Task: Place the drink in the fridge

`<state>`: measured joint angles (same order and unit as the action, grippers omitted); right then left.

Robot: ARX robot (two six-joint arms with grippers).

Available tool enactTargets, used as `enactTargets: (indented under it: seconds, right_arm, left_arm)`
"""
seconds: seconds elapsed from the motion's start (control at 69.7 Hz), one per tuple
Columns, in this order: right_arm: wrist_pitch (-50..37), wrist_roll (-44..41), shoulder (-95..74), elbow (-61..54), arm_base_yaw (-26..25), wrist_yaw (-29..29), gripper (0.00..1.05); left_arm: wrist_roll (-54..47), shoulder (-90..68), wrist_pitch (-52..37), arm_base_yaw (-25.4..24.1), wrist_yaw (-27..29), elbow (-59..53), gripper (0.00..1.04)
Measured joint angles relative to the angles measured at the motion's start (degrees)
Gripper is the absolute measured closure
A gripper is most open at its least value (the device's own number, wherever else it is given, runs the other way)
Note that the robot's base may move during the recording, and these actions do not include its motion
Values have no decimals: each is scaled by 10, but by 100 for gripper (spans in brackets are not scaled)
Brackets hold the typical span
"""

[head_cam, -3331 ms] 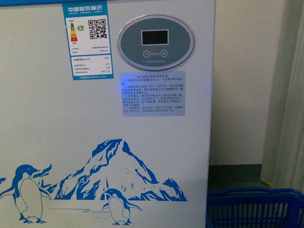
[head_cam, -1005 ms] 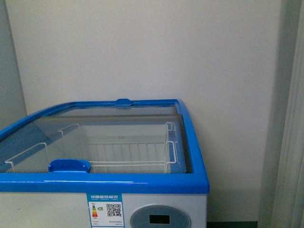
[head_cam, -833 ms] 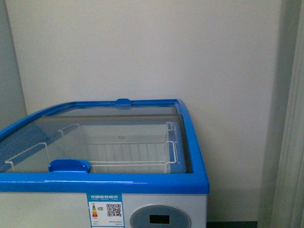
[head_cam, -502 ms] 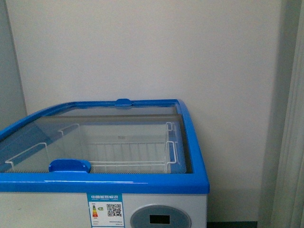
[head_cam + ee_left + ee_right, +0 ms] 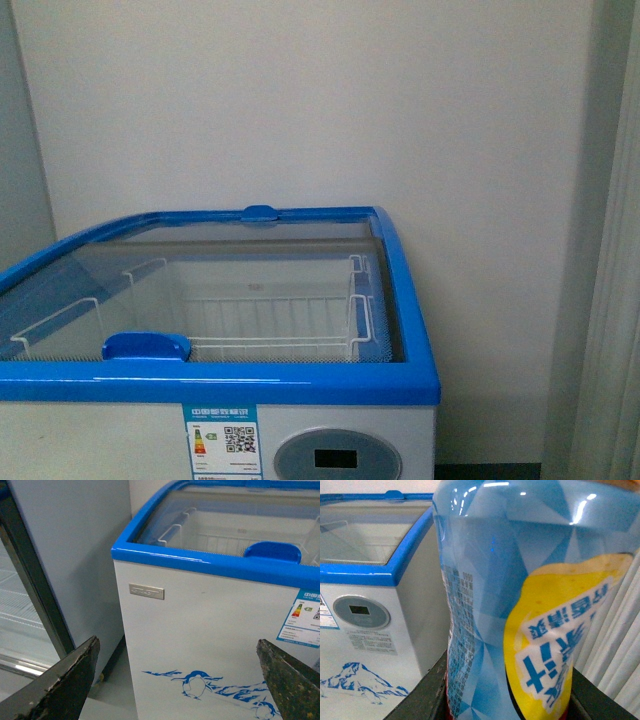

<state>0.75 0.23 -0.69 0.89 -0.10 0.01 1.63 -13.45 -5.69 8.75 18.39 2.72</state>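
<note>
Right, straight ahead stands the fridge (image 5: 300, 385), a white chest with a glossy blue rim, filling my front view from 6 round to 9 o'clock. Its curved glass lid (image 5: 240, 265) arches over the top, with a blue handle (image 5: 146, 347) at the near edge, toward 7 o'clock. Through the glass I see a white wire basket (image 5: 270, 325) hanging inside with nothing in it. Whether the lid leaves any gap I cannot tell. On the white front, at 6 o'clock, sit an energy label (image 5: 222, 440) and a grey oval control panel (image 5: 338, 460).

The room is plain. A bare cream wall (image 5: 300, 100) runs behind the fridge from 10 to 2 o'clock, and a pale curtain (image 5: 612, 300) hangs at 3 o'clock.

My left gripper (image 5: 176, 647) is released, its two dark fingers spread wide with nothing between them, facing the fridge's front. Past it are a small metal nameplate (image 5: 146, 591) under the rim and a blue penguin drawing (image 5: 197, 682) lower down. A tall grey cabinet (image 5: 65, 545) stands just beside the fridge, with white wire shelves (image 5: 20, 605) inside.

My right gripper (image 5: 507, 702) is clenched on the drink (image 5: 490, 580), a blue faceted bottle with a yellow label. The drink is outside the fridge, held off its front corner on the curtain side, with the blue mountain drawing (image 5: 355, 680) showing behind it.
</note>
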Motion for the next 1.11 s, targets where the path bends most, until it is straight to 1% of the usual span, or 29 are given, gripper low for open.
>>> enactTargets:
  seconds: [0.086,0.144,0.258,0.301,0.316,0.546,0.675,0.948,1.105]
  right_arm:
    - [0,0,0,0,0,0,65]
    - [0,0,0,0,0,0,65]
    - [0,0,0,0,0,0,65]
    - [0,0,0,0,0,0,65]
    - [0,0,0,0,0,0,65]
    - [0,0,0,0,0,0,65]
    - [0,0,0,0,0,0,65]
    - [0,0,0,0,0,0,65]
    - [0,0,0,0,0,0,65]
  left_arm:
    - [-14,-41,-36,-28,-42,4,8]
    - [-35,-99,-85,-54,-94,15,8]
    - [-57,-170,-130,-72,-144,36,8]
    - [-60,-187,-137,-74,-153,43,8]
    - [-64,-202,-141,-74,-167,49,8]
    - [-104,-311,-174,-72,-216,98,8]
    - [-124,-393,-200,-79,-245,138,8]
    - [-178,-536,-229,-100,-278,210,8]
    - [-214,-623,-232,-107,-305,275,8]
